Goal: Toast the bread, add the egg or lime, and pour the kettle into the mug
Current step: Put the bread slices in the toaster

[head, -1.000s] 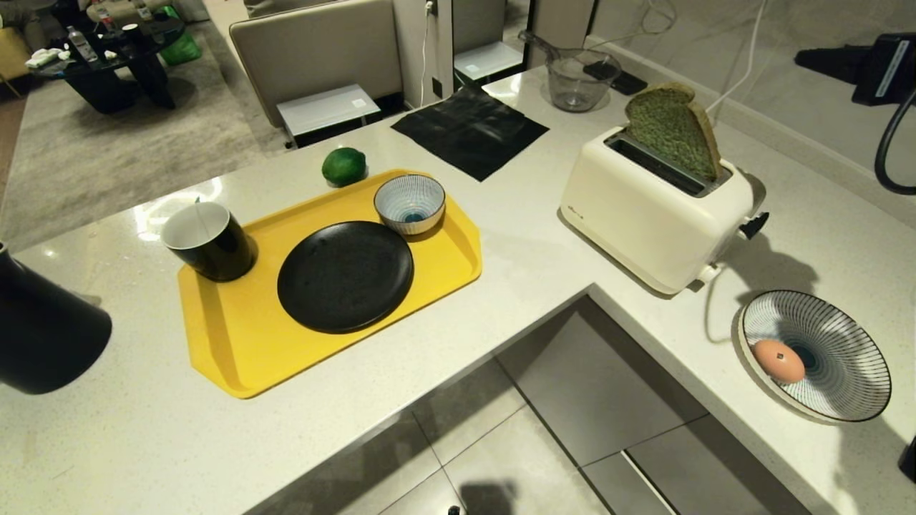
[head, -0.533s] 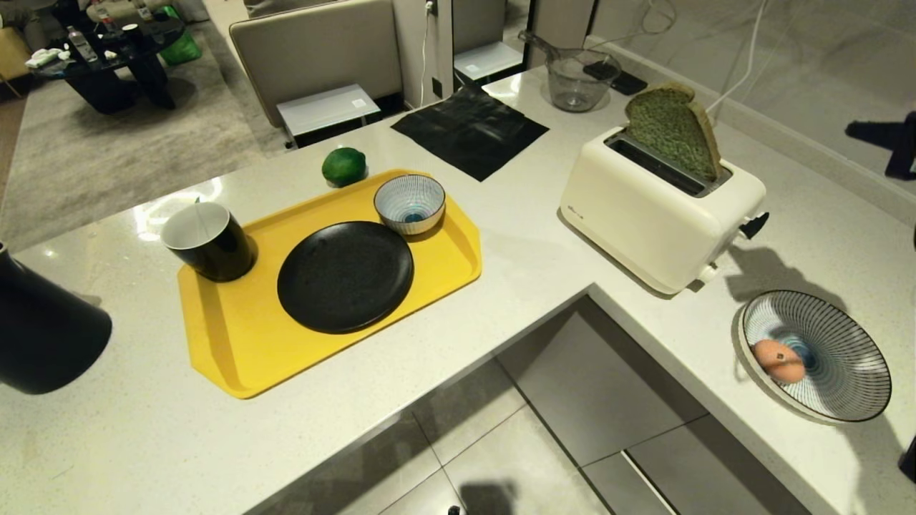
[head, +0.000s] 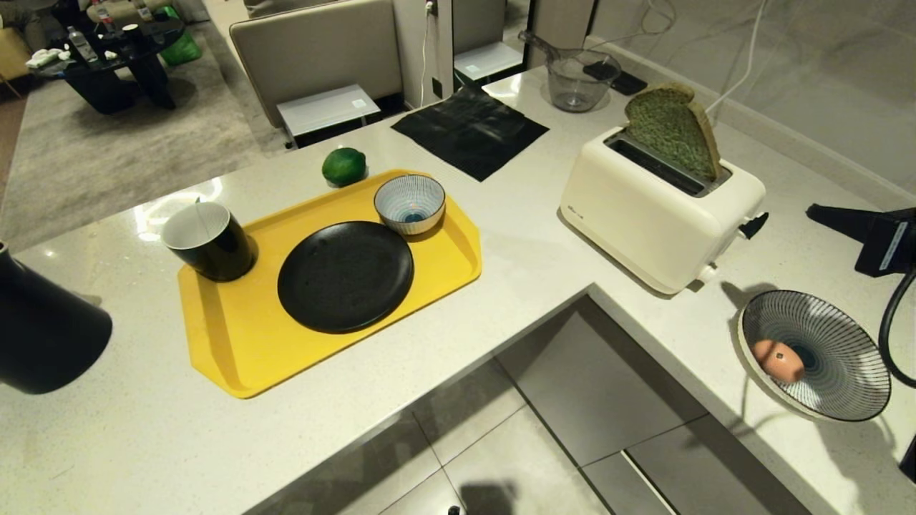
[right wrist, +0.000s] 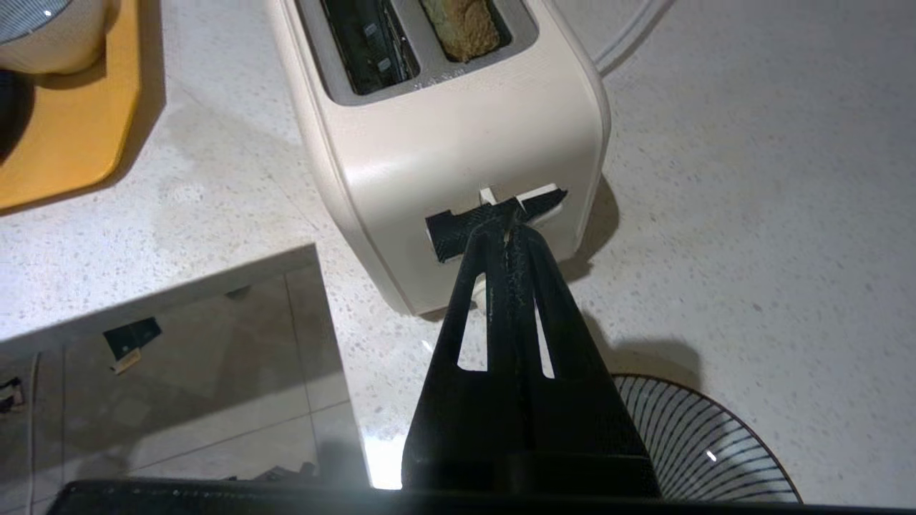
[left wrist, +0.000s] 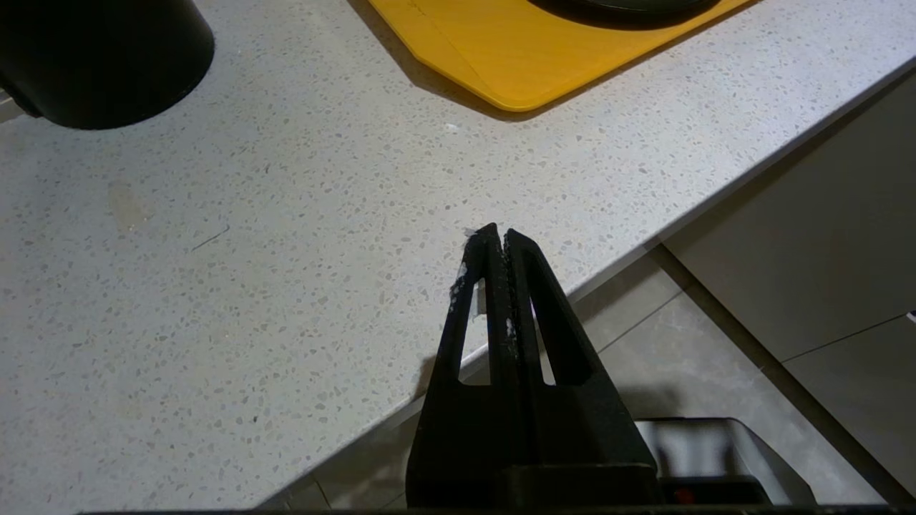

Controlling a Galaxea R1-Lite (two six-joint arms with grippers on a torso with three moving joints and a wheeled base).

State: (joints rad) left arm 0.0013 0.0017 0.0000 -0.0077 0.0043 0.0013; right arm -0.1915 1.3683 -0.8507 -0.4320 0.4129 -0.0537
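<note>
The green bread [head: 673, 129] stands high in the far slot of the cream toaster [head: 658, 214], its top edge also showing as bread [right wrist: 465, 25]. My right gripper [head: 812, 209] is shut and empty, just right of the toaster's black lever [head: 753, 225]. In the right wrist view its tips [right wrist: 509, 214] overlap the lever [right wrist: 458, 232]; contact is unclear. The egg [head: 778, 359] lies in a striped plate [head: 844, 386]. The lime [head: 343, 165] sits behind the yellow tray [head: 236, 343], and the mug [head: 207, 239] stands on its left corner. The kettle [head: 43, 336] is at far left. My left gripper [left wrist: 497, 232] hangs shut over the counter's front edge.
A black plate [head: 345, 275] and a striped bowl [head: 409, 204] are on the tray. A black mat [head: 469, 129] and a glass jug [head: 576, 79] lie at the back. The counter is L-shaped, with floor tiles [head: 544, 429] in the inner corner.
My right arm has come down from the upper right to the level of the toaster's lever. Its shadow now falls over the striped plate. Nothing on the counter has moved.
</note>
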